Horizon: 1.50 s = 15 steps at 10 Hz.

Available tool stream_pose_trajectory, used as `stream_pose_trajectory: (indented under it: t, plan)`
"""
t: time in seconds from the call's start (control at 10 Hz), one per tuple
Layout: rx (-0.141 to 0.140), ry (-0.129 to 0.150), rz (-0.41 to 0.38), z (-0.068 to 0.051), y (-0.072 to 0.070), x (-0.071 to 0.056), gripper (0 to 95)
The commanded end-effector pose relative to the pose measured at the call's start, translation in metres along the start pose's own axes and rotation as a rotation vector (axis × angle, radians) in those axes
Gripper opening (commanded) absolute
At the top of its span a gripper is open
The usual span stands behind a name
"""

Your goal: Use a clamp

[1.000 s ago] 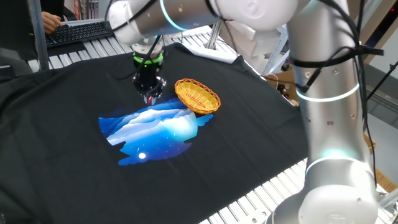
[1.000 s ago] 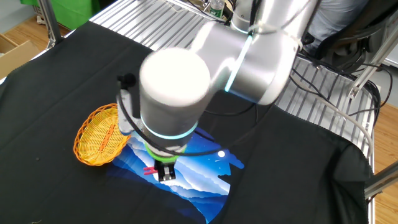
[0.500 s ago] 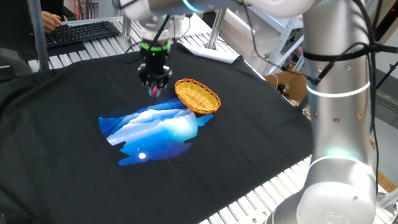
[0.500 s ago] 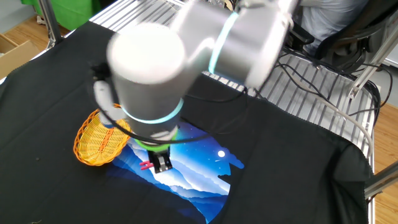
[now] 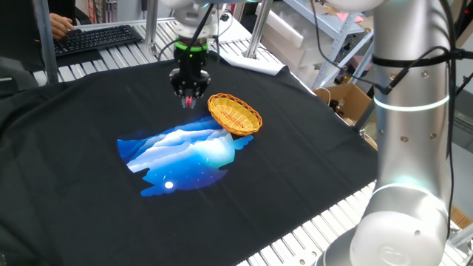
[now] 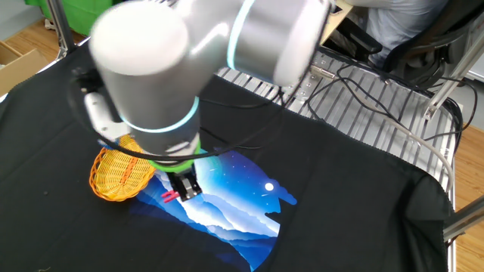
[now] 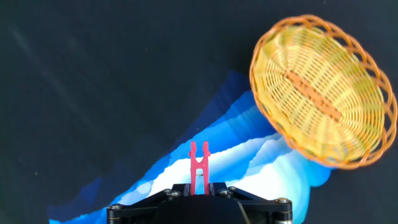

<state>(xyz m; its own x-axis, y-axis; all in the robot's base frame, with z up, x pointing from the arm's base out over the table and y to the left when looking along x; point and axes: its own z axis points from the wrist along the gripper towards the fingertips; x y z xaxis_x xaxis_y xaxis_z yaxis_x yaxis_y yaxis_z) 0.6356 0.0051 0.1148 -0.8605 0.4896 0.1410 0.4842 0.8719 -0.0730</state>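
Note:
A small red-pink clamp (image 7: pixel 199 163) sticks out from between the black fingers of my gripper (image 7: pixel 199 186), which is shut on its tail end. The gripper (image 5: pixel 190 94) hangs in the air above the black cloth, just left of the woven yellow basket (image 5: pixel 235 114), with the clamp (image 5: pixel 190 102) pointing down. In the other fixed view the clamp (image 6: pixel 168 197) shows beside the gripper (image 6: pixel 184 189), over the edge of the blue print and close to the basket (image 6: pixel 119 172). In the hand view the basket (image 7: pixel 323 87) lies at the upper right, with nothing in it.
A black cloth (image 5: pixel 295 170) with a blue-and-white mountain print (image 5: pixel 185 151) covers the table. A keyboard (image 5: pixel 92 37) and a person's hand are at the far left corner. A cardboard box (image 5: pixel 344 100) stands past the right edge. Cables (image 6: pixel 378 83) run over the metal slats.
The gripper has risen off the blue print with the clamp in it and shifted toward the basket's side. The basket and cloth have not moved.

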Motion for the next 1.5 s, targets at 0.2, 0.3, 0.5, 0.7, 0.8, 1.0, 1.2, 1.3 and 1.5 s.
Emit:
stream_pose_trajectory:
  t: [0.2,0.3,0.5,0.7,0.8,1.0,1.2,1.3,1.5]
  plan:
    - [-0.012,0.021,-0.089,-0.008,-0.01,-0.012,0.0]
    - [-0.015,0.022,-0.1,-0.01,-0.012,-0.015,0.0]
    - [-0.024,0.025,-0.103,-0.014,-0.016,-0.021,0.0]
    - [-0.03,0.028,-0.11,-0.017,-0.022,-0.029,0.0]
    - [-0.047,0.037,-0.105,-0.021,-0.027,-0.036,0.0]
    - [-0.046,0.032,-0.103,-0.021,-0.028,-0.036,0.0]
    - [-0.054,0.041,-0.116,-0.021,-0.028,-0.036,0.0]
    - [-0.044,0.06,-0.121,-0.021,-0.028,-0.036,0.0]
    - [-0.025,0.109,-0.13,-0.021,-0.028,-0.036,0.0]
